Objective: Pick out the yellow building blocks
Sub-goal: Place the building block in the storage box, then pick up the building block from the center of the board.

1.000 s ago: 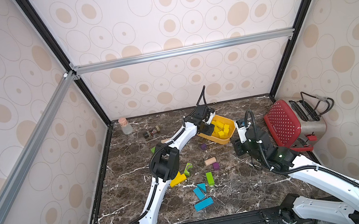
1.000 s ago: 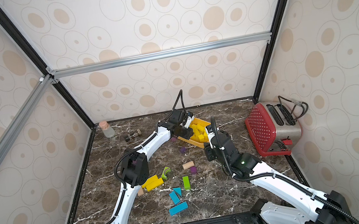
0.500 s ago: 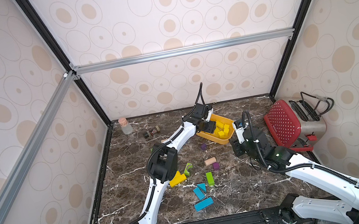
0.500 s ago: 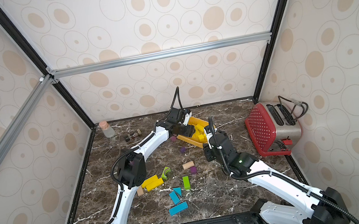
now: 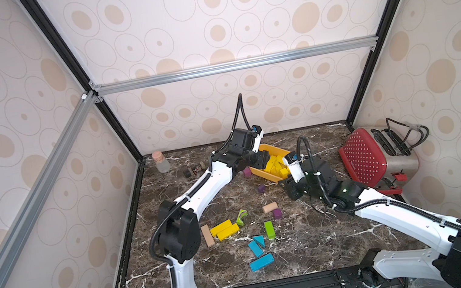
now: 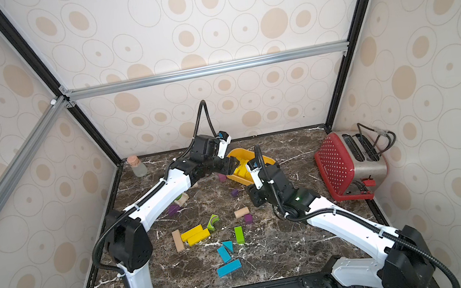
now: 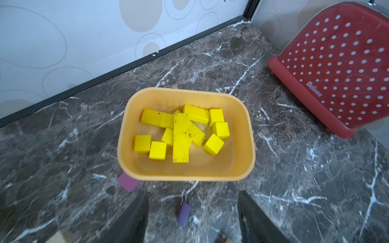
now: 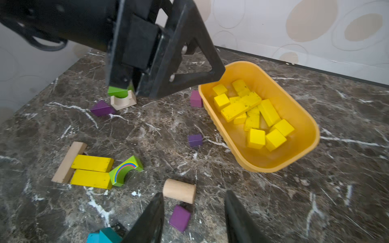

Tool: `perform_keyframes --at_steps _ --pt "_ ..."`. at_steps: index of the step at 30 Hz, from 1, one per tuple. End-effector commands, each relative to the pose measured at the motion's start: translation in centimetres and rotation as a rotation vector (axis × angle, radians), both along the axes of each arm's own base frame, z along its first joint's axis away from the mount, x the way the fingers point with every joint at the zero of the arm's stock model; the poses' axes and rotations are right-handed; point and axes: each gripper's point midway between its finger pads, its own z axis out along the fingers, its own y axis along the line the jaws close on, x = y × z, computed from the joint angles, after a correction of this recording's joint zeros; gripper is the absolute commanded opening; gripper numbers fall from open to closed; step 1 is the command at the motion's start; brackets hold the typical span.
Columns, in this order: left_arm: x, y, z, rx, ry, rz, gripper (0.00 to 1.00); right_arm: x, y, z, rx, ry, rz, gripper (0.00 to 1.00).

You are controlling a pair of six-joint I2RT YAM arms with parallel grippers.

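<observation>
Several yellow building blocks (image 7: 181,134) (image 8: 250,109) lie heaped in an orange-yellow tub (image 7: 189,175) (image 5: 280,149) (image 6: 238,152) at the back of the table. Two more yellow bars (image 5: 225,229) (image 6: 195,235) (image 8: 91,170) lie side by side on the marble at front left. My left gripper (image 7: 193,195) (image 5: 260,158) hangs open and empty over the tub's near rim. To the tub's right, my right gripper (image 8: 194,194) (image 5: 290,190) is open and empty, low over the table. A wooden cylinder (image 8: 179,190) and a purple cube (image 8: 180,217) lie on the table under it.
A red toaster (image 5: 375,154) stands at the right wall, a corked glass bottle (image 5: 161,163) in the back left corner. A wooden plank (image 8: 68,163) and a green arch (image 8: 126,170) touch the yellow bars. Blue blocks (image 5: 260,255), a green bar (image 5: 269,229) and purple cubes (image 8: 195,140) are scattered about.
My left gripper's jaws have parted above the tub. The right gripper has shifted left, away from the toaster and toward the middle of the table, opening slightly.
</observation>
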Motion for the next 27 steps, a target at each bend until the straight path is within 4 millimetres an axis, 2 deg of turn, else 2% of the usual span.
perform_keyframes --at_steps 1,5,10,12,16,19,22,27 --pt "-1.6 3.5 -1.5 0.081 0.056 0.049 0.66 -0.4 3.6 0.7 0.029 -0.029 0.134 0.47" --pt "-3.8 9.0 -2.6 0.023 0.197 0.191 0.65 -0.4 7.7 0.0 0.019 -0.034 0.267 0.47" --pt "-7.1 15.6 -2.9 0.056 0.202 0.338 0.64 -1.1 13.0 -1.1 -0.062 -0.075 0.476 0.48" --pt "-8.9 17.8 -3.1 0.095 0.209 0.383 0.64 -2.5 15.3 -1.7 -0.100 -0.107 0.605 0.48" --pt "-13.3 22.6 -5.2 0.205 0.297 0.496 0.64 -6.9 19.1 -3.8 -0.133 -0.166 0.922 0.47" --pt "-16.1 24.9 -6.8 0.202 0.356 0.566 0.64 -8.6 20.6 -5.2 -0.164 -0.197 1.040 0.46" --pt "-17.8 25.9 -8.1 0.160 0.393 0.617 0.63 -8.9 21.3 -6.3 -0.190 -0.193 1.075 0.46" --pt "-19.2 26.9 -9.6 0.139 0.392 0.675 0.60 -9.1 21.5 -8.9 -0.259 -0.139 1.112 0.44"
